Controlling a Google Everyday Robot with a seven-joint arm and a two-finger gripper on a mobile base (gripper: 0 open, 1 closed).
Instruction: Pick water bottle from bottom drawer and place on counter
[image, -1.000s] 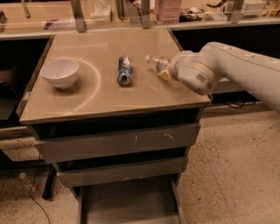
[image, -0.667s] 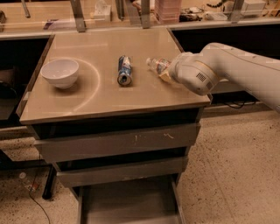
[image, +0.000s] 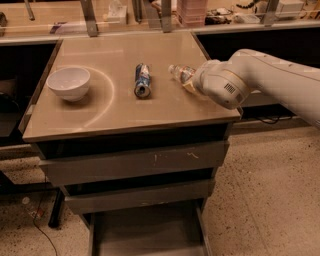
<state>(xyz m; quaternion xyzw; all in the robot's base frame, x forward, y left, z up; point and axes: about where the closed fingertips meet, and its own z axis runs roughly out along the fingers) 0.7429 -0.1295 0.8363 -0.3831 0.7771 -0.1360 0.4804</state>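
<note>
The water bottle (image: 179, 72) lies on its side on the counter (image: 125, 112), right of centre, with its cap pointing left. My gripper (image: 192, 84) is at the bottle's right end, mostly hidden behind the white wrist housing (image: 222, 86), so only the cap end of the bottle shows. The arm reaches in from the right edge of the view. The bottom drawer (image: 145, 232) is pulled open below the cabinet, and the part of its grey floor in view is bare.
A blue-and-white drink can (image: 142, 80) lies on its side at the counter's middle. A white bowl (image: 68, 82) stands at the left. The two upper drawers (image: 135, 162) are shut. A cluttered shelf (image: 150, 12) runs behind the counter.
</note>
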